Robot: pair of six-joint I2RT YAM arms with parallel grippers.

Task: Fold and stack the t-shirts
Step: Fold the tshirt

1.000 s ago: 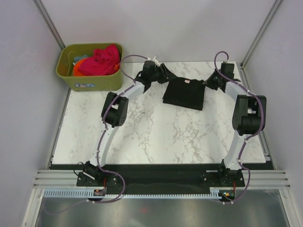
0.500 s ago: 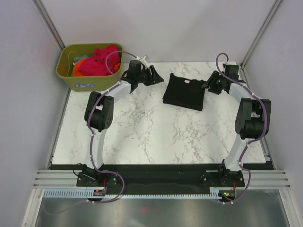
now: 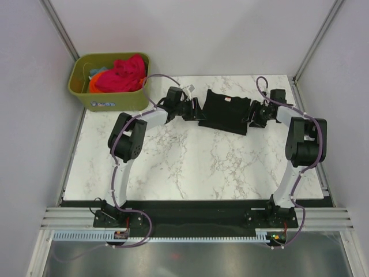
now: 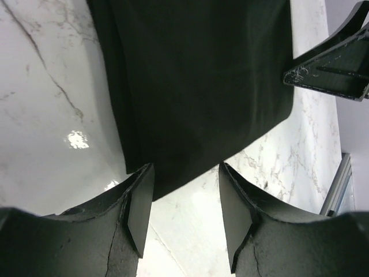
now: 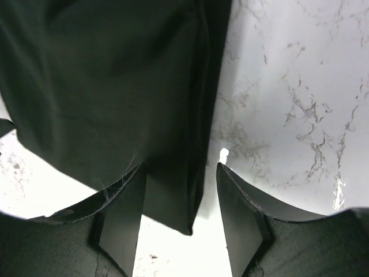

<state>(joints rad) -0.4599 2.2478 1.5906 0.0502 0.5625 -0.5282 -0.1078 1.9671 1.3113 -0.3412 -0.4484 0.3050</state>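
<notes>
Both grippers have closed in on the black tee, which lies part-folded at the table's far middle: left gripper and right gripper gape empty astride its side edges. Pinch every layer squarely before you lift.

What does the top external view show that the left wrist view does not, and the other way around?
Only the top external view shows the olive-green bin at the table's far left corner, with the pink-red t-shirt inside. Only the left wrist view shows that the left gripper is open, with a corner of cloth in the gap between its fingers. Both show the folded black t-shirt on the marble table.
</notes>
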